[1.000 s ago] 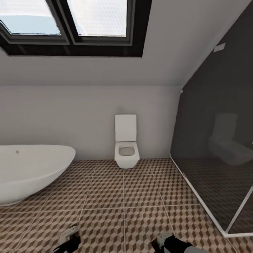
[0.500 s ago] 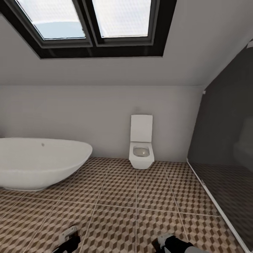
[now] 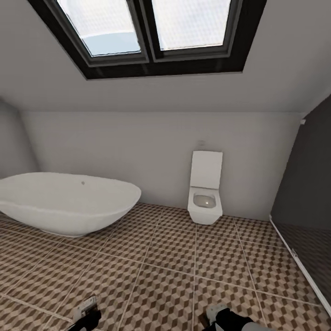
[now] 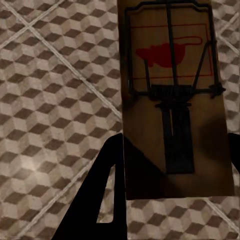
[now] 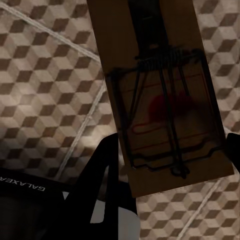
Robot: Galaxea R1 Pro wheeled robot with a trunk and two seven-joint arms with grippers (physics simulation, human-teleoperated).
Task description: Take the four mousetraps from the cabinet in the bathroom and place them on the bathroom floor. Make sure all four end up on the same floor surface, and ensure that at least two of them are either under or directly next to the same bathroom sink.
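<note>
Turning left, I see more bathtub [image 3: 69,202]; each gripper, left [image 4: 172,165] and right [image 5: 170,165], stays clamped on its mousetrap [image 4: 172,95] [image 5: 160,95].

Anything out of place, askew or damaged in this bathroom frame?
Nothing stands out. The bathtub and toilet sit square on the tiled floor; each tool grips an intact mousetrap flat over the tiles.

Soft skylight [image 3: 151,32] glow (wrist views dim)

Open bathroom floor [image 3: 184,271] ahead; bathtub [image 3: 69,202] left, toilet [image 3: 205,202] beyond, glass [image 3: 312,216] right
</note>
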